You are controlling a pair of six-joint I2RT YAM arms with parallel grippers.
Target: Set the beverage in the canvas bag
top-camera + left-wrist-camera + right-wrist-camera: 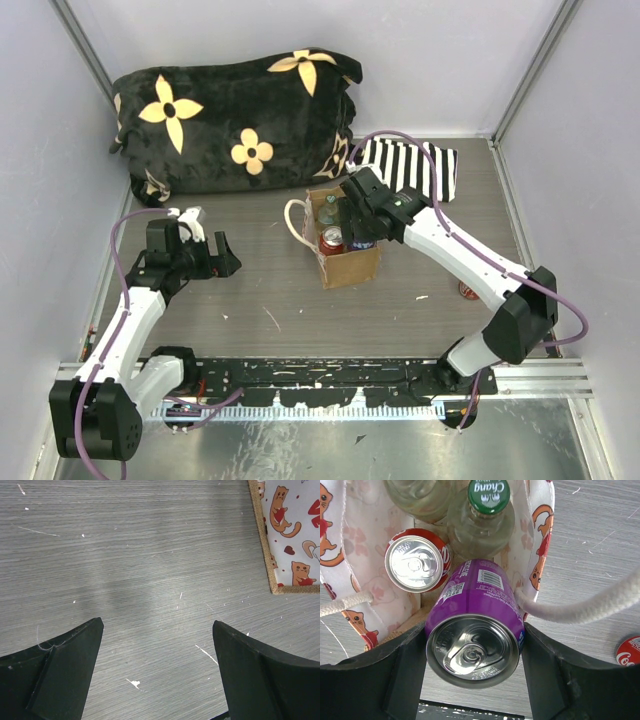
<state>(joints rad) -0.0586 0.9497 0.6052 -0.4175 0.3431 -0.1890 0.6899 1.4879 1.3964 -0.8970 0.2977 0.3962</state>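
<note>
The canvas bag (pixel 345 262) stands mid-table, tan burlap with a cat-print lining (pixel 540 540) and cream rope handles (pixel 585 607). Inside it are a red can (pixel 417 562) and a clear bottle with a green cap (pixel 488 497). A second clear bottle (pixel 417 495) stands behind them. My right gripper (pixel 474 630) is shut on a purple beverage can (pixel 475 615). It holds the can tilted over the bag's opening, lower end inside the rim. My left gripper (pixel 157 670) is open and empty over bare table, left of the bag (pixel 292 535).
A black flowered cushion (pixel 235 120) lies at the back left. A flat black-and-white striped fabric piece (pixel 415 165) lies behind the bag. A round red thing lies on the table right of the bag, also in the right wrist view (pixel 629 651).
</note>
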